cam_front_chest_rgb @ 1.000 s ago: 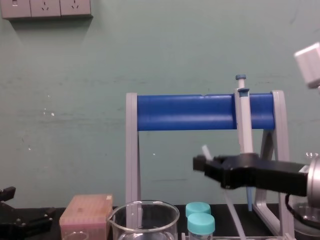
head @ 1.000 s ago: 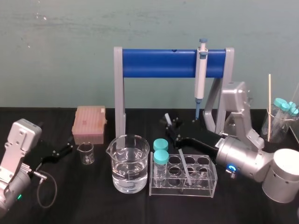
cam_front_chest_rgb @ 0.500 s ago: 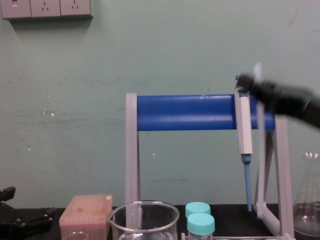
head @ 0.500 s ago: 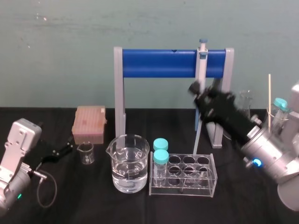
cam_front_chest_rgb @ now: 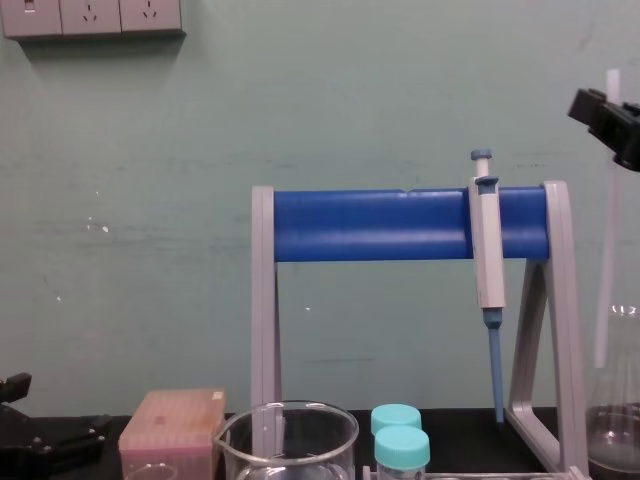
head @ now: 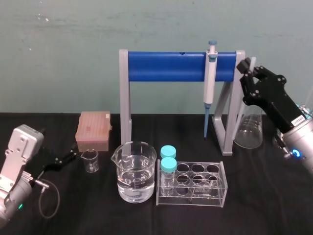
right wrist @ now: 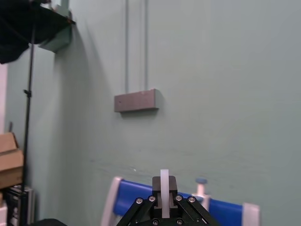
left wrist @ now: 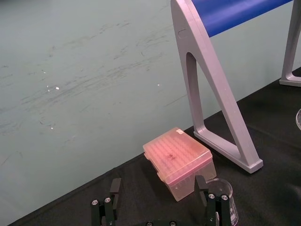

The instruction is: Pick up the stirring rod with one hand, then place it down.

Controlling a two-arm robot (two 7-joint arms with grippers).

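**Glass rod held high as robot readies the set-down**

A black-draped table carries a crowded lab scene. A pipette stand with a blue crossbar fills the far middle. Nearer, left of centre, sits a large beaker of clear liquid. To its right is a clear tube rack with two teal-capped tubes at its left end. A conical flask stands at the far right, just beyond the stand's right leg. A pink tip box lies at the far left with a small beaker just in front of it. A pipette hangs from the right end of the crossbar.

High on the right, about level with the crossbar, the right gripper is clamped tight on the upper part of the stirring rod. The rod hangs nearly upright, well clear of the table, with a short stub showing above the fingers. Its lower end is near the flask's neck, though whether in front of it or behind cannot be told. The left gripper sits low at the near left, pointing toward the tip box, its fingers spread wide and holding nothing.

The pick-up looks complete, and the set-down is the step that remains. That move likely calls for bringing the rod down over bare cloth, clear of the stand's leg, the flask and the rack. The rod would need tilting toward flat, and the grip should loosen only once the glass rests, since so thin a rod could roll or snap.
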